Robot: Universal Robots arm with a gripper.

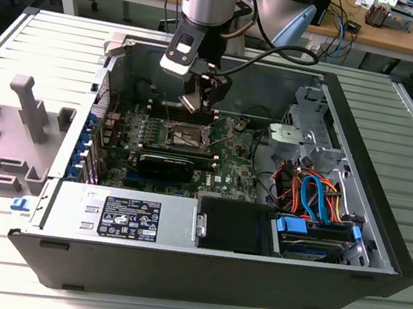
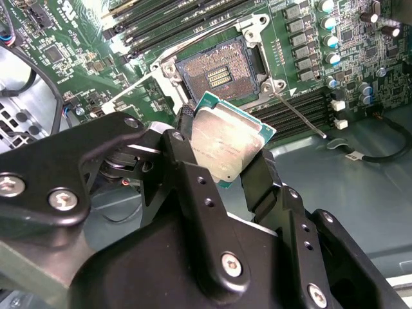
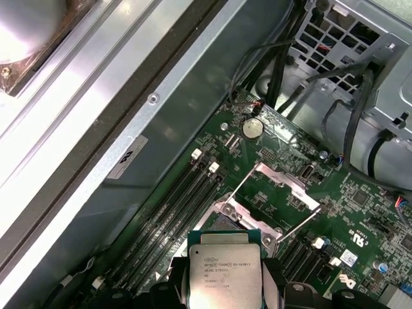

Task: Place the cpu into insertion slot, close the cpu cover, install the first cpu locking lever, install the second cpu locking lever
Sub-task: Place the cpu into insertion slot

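A: What are we seeing in the exterior view?

B: We are watching the gripper (image 1: 196, 105) hanging inside the open computer case (image 1: 170, 275). It is clenching the cpu (image 1: 190, 103) above the insertion slot (image 1: 186, 134), and the chip is not touching the slot. The side walls are standing well apart from the arm, and the back wall is sitting nearer.

A: And in the second wrist view?

B: We are seeing the black fingers (image 2: 187, 161) pinching two opposite edges of the tilted chip and covering part of it. The slot is lying bare with its contacts showing. A thin locking lever (image 2: 299, 116) is sticking out just beside it.

A: And the first wrist view?

B: The chip's metal top is facing us, with one edge cut off by the picture's border. It is hiding most of the slot. The cpu cover (image 3: 288, 185) is standing open beyond it. The memory slots (image 3: 174, 212) are running between the socket and the case wall.
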